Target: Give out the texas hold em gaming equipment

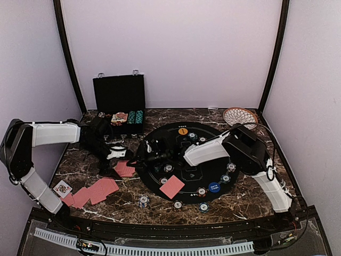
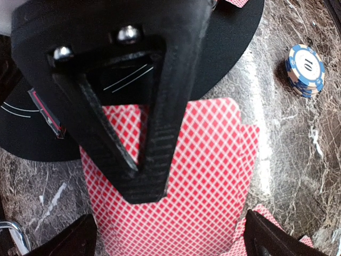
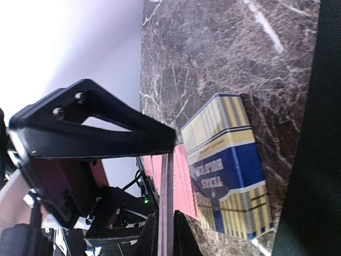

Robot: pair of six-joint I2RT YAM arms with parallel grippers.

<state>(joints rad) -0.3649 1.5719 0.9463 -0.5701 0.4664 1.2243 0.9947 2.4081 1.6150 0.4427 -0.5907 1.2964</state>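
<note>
Your left fingers (image 2: 74, 241) stand spread wide, holding nothing. They hang over overlapped red-backed cards (image 2: 202, 176) that your right fingers hold up off the tabletop (image 2: 287, 160), just off the black mat (image 2: 234, 32) at its 9 o'clock. The card backs show a fine white lattice on red. In the left wrist view their long axis runs about 12 to 6. A blue-and-white chip stack (image 2: 305, 69) marked 10 sits near them at 2 o'clock.

Your right fingers (image 3: 153, 237) are pressed together on these red cards (image 3: 166, 181), seen edge-on. Their visible edge runs 12 to 6 in the right wrist view. Beside it, a blue-and-yellow card box (image 3: 229, 170) lies on the marble.

From above, one more single card (image 1: 171, 186) lies face down on the mat near 7 o'clock. The orange disc (image 1: 183, 130) sits at 12 and the blue disc (image 1: 214, 187) between 4 and 5. A row of cards (image 1: 96, 192) trails off toward 8 o'clock on the tabletop, ending at a face-up card (image 1: 63, 188).
</note>
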